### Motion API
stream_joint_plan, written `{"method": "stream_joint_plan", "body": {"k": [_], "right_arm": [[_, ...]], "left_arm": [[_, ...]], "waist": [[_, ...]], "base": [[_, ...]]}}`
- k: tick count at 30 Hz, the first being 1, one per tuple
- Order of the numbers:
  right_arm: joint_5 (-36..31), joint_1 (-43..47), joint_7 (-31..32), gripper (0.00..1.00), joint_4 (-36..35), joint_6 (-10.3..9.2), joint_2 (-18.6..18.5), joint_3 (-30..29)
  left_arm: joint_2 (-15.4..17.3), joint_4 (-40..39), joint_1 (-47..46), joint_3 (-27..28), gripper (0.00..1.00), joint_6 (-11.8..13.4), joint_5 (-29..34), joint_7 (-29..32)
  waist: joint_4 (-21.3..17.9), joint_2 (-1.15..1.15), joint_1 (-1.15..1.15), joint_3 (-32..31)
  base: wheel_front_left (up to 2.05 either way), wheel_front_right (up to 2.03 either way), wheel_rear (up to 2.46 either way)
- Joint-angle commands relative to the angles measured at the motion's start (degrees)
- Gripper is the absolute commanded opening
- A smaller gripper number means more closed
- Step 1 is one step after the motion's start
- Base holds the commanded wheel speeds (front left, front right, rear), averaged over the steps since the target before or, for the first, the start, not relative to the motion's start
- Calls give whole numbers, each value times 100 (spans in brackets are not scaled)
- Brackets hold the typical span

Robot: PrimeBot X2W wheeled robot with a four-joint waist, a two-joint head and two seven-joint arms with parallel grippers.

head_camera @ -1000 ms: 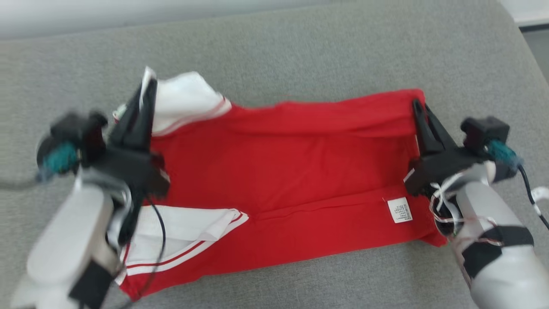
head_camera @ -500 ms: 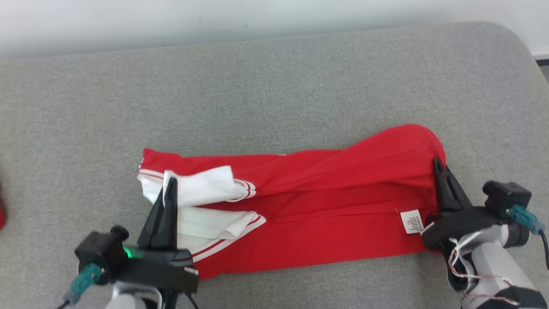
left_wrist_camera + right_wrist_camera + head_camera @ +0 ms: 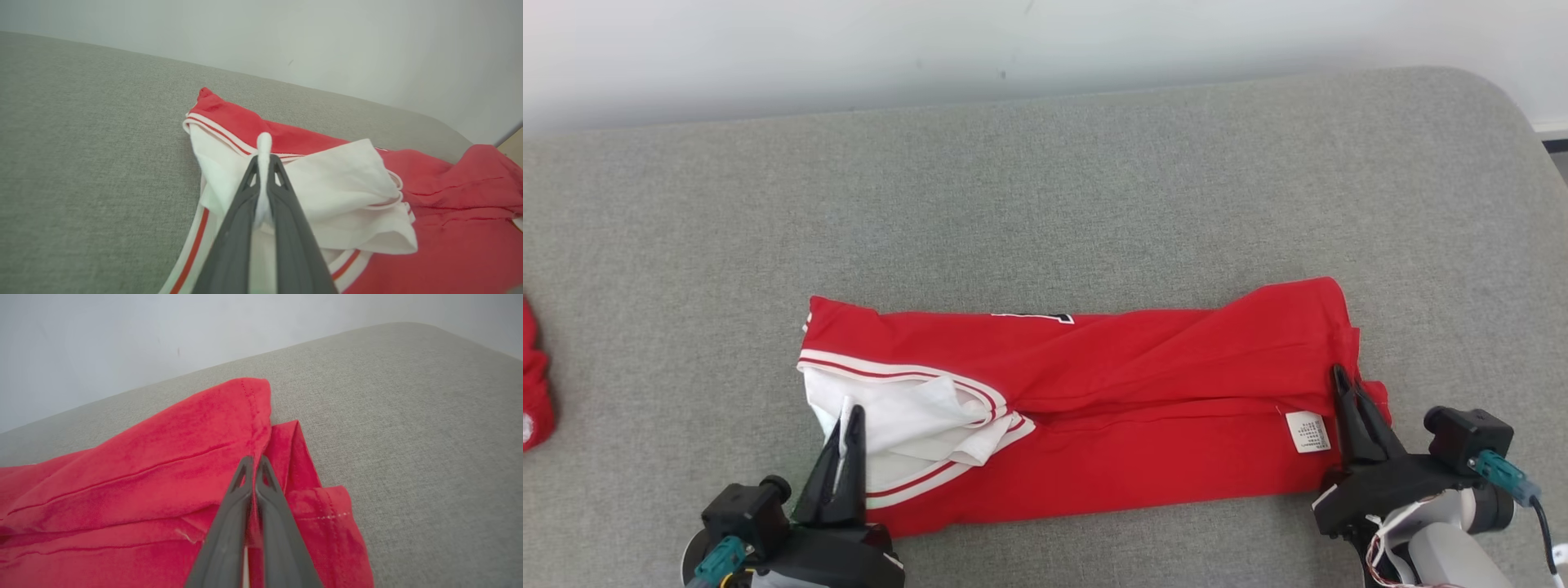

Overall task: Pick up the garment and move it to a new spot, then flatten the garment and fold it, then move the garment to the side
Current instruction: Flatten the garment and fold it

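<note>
garment [image 3: 1143, 384] 1 | gripper [image 3: 848, 413] [image 3: 1339, 377] 2 | label [image 3: 1307, 431] 1 | red item [image 3: 533, 384] 1

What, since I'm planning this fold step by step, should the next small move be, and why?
Probably open both hands and let go: the left hand pinches the garment's white end, the right hand its red hem, and it lies doubled over, resting on the grey cushion.

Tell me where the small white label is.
In the head view, the label lies on the red garment at its right end, just left of the right hand.
</note>
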Motion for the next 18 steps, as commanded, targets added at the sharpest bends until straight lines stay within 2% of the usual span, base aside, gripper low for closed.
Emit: {"method": "stream_joint_plan", "body": {"k": [1,11,18], "right_arm": [[41,117,-3,100,-64,-14,28,-67],[-95,520,-3,100,-663,-14,-43,-417],[-313,159,-2,100,6,-14,-158,-460]], "left_arm": [[-45,-12,79,86,100,-25,67,-17],[-168,-703,510,628,100,-32,517,-17],[-180,-1114,911,839,100,-32,1239,-17]], "waist": [[20,0,0,-53],[95,0,0,-342],[233,0,0,-493]], "base": [[0,0,0],[0,0,0],[0,0,0]]}}
